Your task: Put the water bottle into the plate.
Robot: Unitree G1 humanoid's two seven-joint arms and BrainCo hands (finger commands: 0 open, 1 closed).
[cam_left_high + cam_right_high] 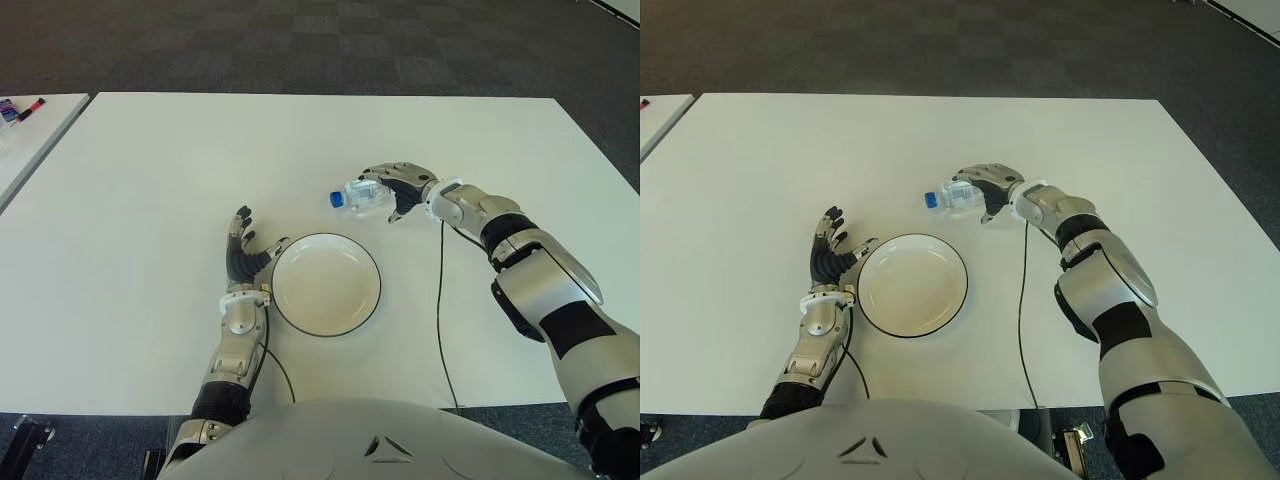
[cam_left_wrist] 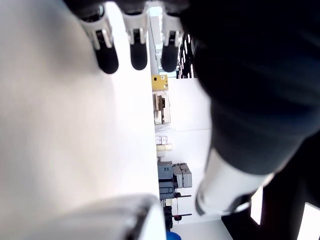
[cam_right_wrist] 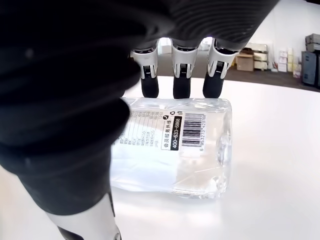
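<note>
A clear water bottle (image 1: 358,193) with a blue cap (image 1: 337,199) lies on its side on the white table (image 1: 150,180), just beyond the plate. My right hand (image 1: 395,188) covers it from the right. In the right wrist view its fingers (image 3: 181,80) curl over the far side of the bottle (image 3: 175,150) while the thumb sits on the near side. The white plate (image 1: 325,285) with a dark rim holds nothing and sits near the front middle. My left hand (image 1: 243,252) shows beside the plate's left edge, fingers spread and holding nothing.
A thin black cable (image 1: 440,300) runs from the right wrist across the table toward the front edge. A second table with small coloured items (image 1: 20,108) stands at the far left. Dark carpet (image 1: 320,40) lies beyond the far edge.
</note>
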